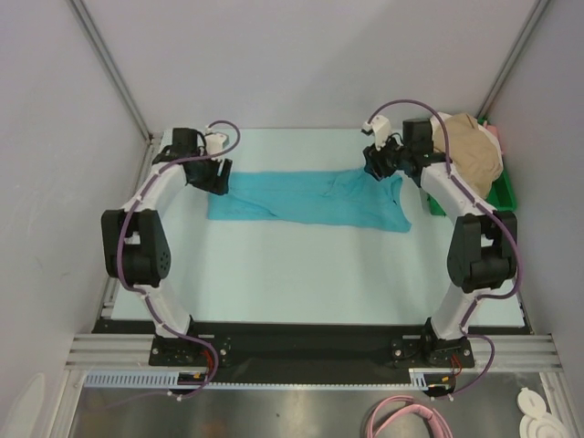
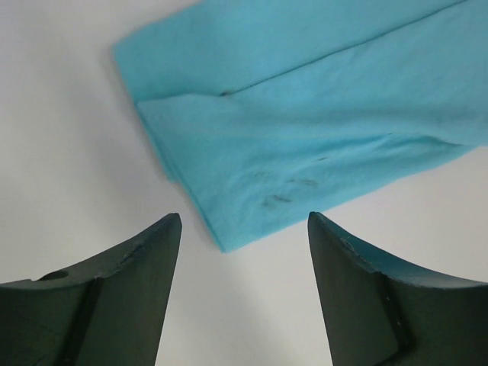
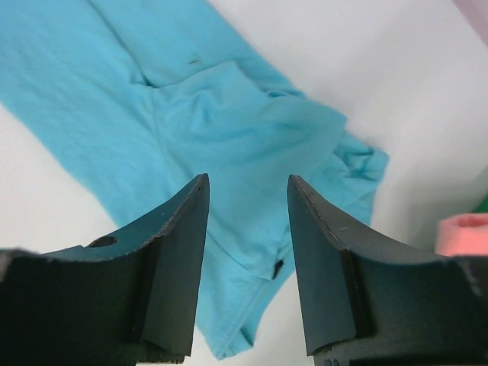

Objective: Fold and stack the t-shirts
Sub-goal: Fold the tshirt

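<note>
The left gripper (image 1: pixel 217 178) (image 2: pixel 244 221) stands wide open with nothing between its fingers (image 2: pixel 130 290), low over the bare table (image 1: pixel 274 274). Just ahead of its fingertips lies the left end of the teal shirt (image 1: pixel 306 198) (image 2: pixel 305 114), folded into a long flat band. One corner of the cloth points toward the gap, not touching either finger. A few small dark marks show on the cloth near that corner, too faint to tell what they are, and the rest of the band runs out of the wrist view's right edge. From above, the band stretches between the two grippers. The right gripper (image 1: pixel 379 164) (image 3: pixel 246 183) is open too, with a narrower gap and holding nothing, over the shirt's (image 3: pixel 191 130) rumpled right end. Its fingers (image 3: pixel 335 274) hide part of the cloth below them, but they do not touch it. To this gripper's right, a tan shirt (image 1: pixel 465 146) lies heaped on a green tray (image 1: pixel 504 193), partly hidden behind the arm. A sliver of pink cloth (image 1: pixel 494 135) (image 3: pixel 465 232) peeks out beyond it, blurred in the wrist view.
</note>
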`<state>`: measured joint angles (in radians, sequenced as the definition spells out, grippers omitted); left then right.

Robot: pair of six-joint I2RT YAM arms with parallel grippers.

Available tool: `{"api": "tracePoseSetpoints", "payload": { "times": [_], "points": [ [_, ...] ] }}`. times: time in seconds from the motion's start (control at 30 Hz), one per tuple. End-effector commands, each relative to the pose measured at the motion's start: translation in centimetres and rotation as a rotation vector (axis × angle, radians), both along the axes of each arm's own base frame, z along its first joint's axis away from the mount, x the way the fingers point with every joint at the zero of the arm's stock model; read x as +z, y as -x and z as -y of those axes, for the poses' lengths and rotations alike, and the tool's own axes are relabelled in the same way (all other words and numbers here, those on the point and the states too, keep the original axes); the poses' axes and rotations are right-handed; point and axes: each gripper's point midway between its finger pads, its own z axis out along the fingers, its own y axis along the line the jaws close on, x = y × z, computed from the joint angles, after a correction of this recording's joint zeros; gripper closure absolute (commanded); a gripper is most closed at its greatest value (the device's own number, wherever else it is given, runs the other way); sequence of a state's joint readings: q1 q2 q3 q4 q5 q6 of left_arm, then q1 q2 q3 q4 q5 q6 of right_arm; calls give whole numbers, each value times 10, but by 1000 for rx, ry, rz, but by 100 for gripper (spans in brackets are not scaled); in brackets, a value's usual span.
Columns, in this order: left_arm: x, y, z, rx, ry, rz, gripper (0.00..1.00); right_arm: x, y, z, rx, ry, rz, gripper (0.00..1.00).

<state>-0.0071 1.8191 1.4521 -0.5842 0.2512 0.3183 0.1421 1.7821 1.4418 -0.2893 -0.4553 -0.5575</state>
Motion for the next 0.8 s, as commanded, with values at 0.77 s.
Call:
{"api": "tracePoseSetpoints", "payload": {
  "times": [0.77],
  "points": [
    [-98,26,-19,1,-146,-270,40,-74,57,2,4,84,-275,48]
  ]
}}
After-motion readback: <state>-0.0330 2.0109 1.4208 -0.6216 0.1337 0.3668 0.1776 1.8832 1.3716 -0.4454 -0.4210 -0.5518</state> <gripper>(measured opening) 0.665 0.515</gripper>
